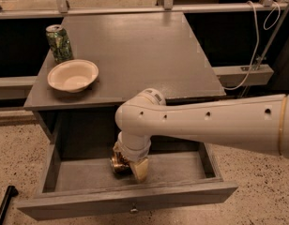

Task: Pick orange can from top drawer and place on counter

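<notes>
The top drawer (182, 175) is pulled open below the counter (140, 46). The orange can (117, 162) lies on its side on the drawer floor, left of centre, mostly hidden by my wrist. My gripper (130, 166) is down inside the drawer, right at the can and partly over it. The white arm reaches in from the right and covers the drawer's back.
A white bowl (72, 75) and a green patterned can (59, 43) stand at the counter's left side. The drawer front (88, 205) carries a small knob (133, 210). A white cable (257, 41) hangs at the right. A black object (4, 205) lies on the floor at lower left.
</notes>
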You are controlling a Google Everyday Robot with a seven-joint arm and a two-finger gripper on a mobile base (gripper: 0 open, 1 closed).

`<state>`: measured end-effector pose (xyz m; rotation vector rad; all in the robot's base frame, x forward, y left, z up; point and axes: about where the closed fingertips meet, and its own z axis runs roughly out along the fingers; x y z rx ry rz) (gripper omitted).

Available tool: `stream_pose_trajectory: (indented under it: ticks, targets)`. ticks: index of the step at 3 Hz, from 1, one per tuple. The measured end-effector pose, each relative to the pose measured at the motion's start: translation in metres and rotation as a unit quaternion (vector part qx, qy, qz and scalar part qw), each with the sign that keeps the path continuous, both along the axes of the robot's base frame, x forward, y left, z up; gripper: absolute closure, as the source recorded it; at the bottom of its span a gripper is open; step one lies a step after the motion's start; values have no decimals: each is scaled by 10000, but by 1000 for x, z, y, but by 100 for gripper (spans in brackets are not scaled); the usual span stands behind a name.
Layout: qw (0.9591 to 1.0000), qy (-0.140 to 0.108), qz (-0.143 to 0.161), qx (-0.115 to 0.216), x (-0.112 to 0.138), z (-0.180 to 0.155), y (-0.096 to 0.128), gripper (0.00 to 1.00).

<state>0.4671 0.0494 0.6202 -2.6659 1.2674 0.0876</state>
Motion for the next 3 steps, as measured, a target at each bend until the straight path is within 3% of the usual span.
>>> stream_pose_trajectory:
  ticks: [1, 2, 3]
  targets:
    - [9999, 101, -95, -18, 1, -12, 5, 22]
    - [9996, 172, -200, 128, 2, -9, 7, 45]
    - [9980, -42, -179, 608, 7, 37, 5, 76]
